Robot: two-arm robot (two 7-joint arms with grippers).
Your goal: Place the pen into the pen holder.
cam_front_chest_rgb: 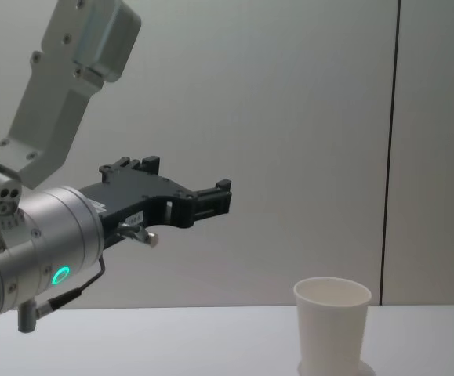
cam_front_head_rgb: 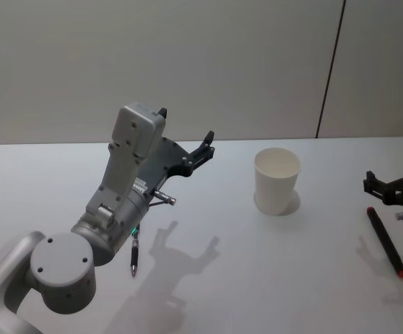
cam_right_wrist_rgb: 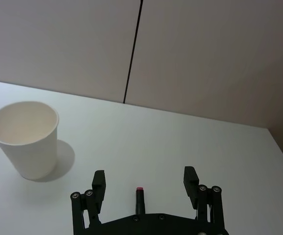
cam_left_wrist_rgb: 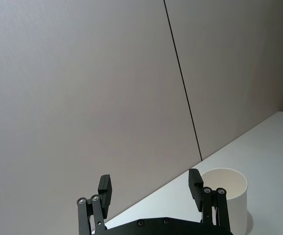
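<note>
The pen holder is a white paper cup (cam_front_head_rgb: 277, 181) (cam_left_wrist_rgb: 227, 193) (cam_right_wrist_rgb: 26, 139) (cam_front_chest_rgb: 331, 325) standing upright on the white table. A dark pen with red ends (cam_front_head_rgb: 385, 241) (cam_right_wrist_rgb: 139, 199) lies flat to the cup's right. My right gripper (cam_front_head_rgb: 396, 174) (cam_right_wrist_rgb: 144, 176) hovers open just over that pen's far end, holding nothing. A second, black pen (cam_front_head_rgb: 134, 256) lies on the table under my left arm. My left gripper (cam_front_head_rgb: 185, 126) (cam_left_wrist_rgb: 150, 181) (cam_front_chest_rgb: 186, 182) is raised well above the table left of the cup, open and empty.
The table (cam_front_head_rgb: 215, 292) is white and meets a plain grey wall (cam_front_head_rgb: 257, 62) behind, with a dark vertical seam. My left arm's large grey housing (cam_front_head_rgb: 128, 174) stands over the table's left side.
</note>
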